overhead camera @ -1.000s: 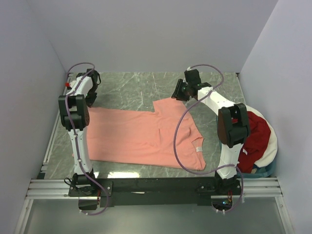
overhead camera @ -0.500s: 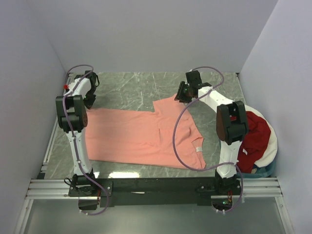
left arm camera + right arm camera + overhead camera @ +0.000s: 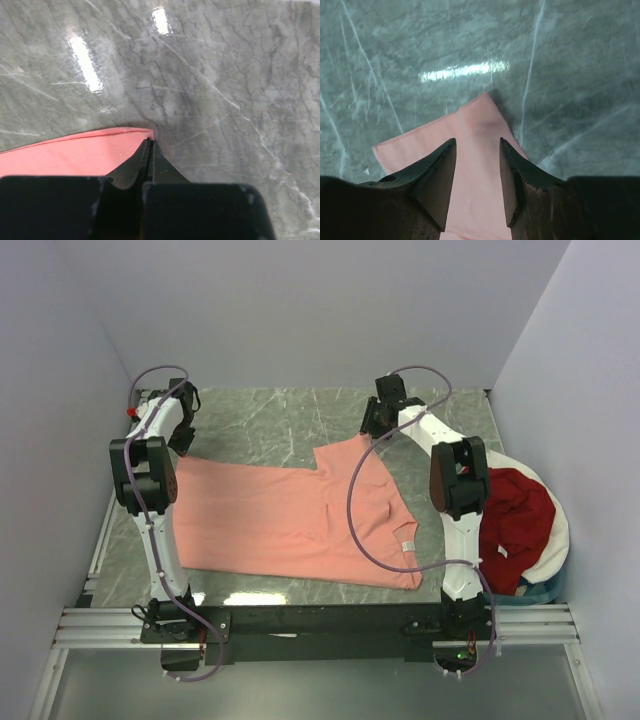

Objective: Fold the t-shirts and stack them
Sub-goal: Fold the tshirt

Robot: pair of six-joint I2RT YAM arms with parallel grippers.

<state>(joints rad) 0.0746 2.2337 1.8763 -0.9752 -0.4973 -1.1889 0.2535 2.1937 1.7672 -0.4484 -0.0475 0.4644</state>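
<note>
**Edges and clearance.** The salmon-pink t-shirt [image 3: 290, 515] lies flat across the table [image 3: 270, 420], with its neck label [image 3: 408, 546] toward the near right. Its far-left corner lies close to the left table edge. Its sleeve corner points toward the far right. Bare marble runs in a strip between the shirt's far edge and the back wall [image 3: 320, 310].

**Grippers.** The left gripper [image 3: 150, 142] is closed tip to tip on the shirt's far-left corner. The right gripper [image 3: 477, 141] stands part-way parted, with a finger on each side of the sleeve corner and cloth showing between them.

**Surface and room.** The table is grey veined marble that reflects the overhead lights. Plain walls enclose it on three sides. The dark red t-shirt [image 3: 515, 520] sits heaped in the basket [image 3: 560, 530] at the right edge, beside the right arm.
</note>
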